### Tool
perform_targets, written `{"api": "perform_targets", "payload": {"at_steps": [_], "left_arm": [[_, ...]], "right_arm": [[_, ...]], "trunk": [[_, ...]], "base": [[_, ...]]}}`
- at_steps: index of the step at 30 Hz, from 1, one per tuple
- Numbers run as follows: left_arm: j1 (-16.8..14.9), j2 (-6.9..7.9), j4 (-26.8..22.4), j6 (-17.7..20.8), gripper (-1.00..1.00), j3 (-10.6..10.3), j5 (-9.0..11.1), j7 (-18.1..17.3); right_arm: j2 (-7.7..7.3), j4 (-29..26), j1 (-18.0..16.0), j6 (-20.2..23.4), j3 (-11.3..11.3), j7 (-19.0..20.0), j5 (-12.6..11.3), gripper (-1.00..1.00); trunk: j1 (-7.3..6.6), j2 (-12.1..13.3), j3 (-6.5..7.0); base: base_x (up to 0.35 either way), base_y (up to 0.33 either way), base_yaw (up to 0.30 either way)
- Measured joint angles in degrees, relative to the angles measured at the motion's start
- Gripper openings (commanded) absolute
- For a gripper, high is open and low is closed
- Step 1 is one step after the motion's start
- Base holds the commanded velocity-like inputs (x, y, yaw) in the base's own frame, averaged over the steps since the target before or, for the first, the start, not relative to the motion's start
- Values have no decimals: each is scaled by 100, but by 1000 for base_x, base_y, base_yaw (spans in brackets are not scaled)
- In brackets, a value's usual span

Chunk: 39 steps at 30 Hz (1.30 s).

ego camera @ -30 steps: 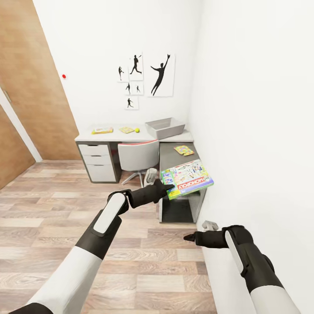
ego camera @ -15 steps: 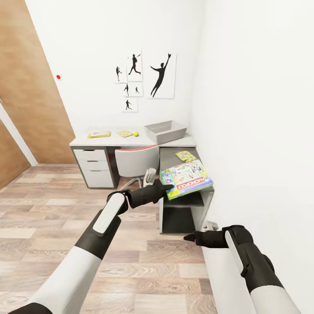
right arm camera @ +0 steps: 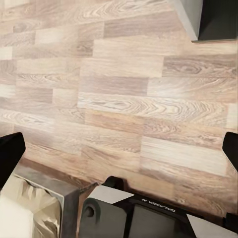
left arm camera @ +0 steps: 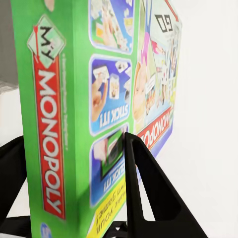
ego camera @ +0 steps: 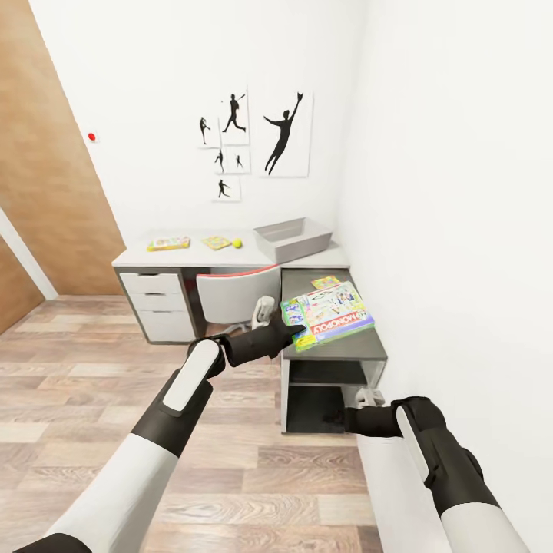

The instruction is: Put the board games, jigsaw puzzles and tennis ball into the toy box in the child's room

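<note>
Head view: left gripper (ego camera: 296, 332) clamped on the near edge of the Monopoly box (ego camera: 328, 315), held level above the dark grey section of the desk (ego camera: 361, 347). Left wrist view adds detail: one black finger (left arm camera: 148, 193) lies flat on the printed lid, the other sits behind the green side with the red "My Monopoly" band, so the jaws pinch the box edge. Right gripper (ego camera: 336, 419) hangs low near the wall; the right wrist view shows its fingertips (right arm camera: 10, 148) set wide apart over wood-plank floor (right arm camera: 124, 99), nothing between them. Toy box (ego camera: 293, 239) stands at the inner corner of the desk, on the pale top. Along the pale top's back edge: a flat game box (ego camera: 169, 243), a jigsaw puzzle (ego camera: 216, 243), the tennis ball (ego camera: 237, 243) just beside it. Second jigsaw puzzle (ego camera: 325, 283) on the dark section, partly hidden behind the Monopoly box. Versus 1.0 s ago: desk and posters (ego camera: 261, 138) appear larger and nearer, so the camera has advanced; arm poses and grip unchanged.
</note>
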Motion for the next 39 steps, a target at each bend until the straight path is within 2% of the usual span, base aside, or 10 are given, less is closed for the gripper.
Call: {"api": "perform_targets", "payload": {"at_steps": [15,21,39], "left_arm": [[4,3,-3,-3,-100,0,2,-1],[7,4,-15,-1,-100,1,-2,-5],[8,4,-27,-1,-100,1,16,-20]], "right_arm": [[-1,0,0,0,0,0,7,100],[0,2,-1,0,5,-4,13,100],[-7,-4,-1,0,3,-10,17,100]], "trunk": [[0,0,0],[1,0,0],[3,1,1]], "base": [[337,0,1],[303,0,140],[48,0,256]]}}
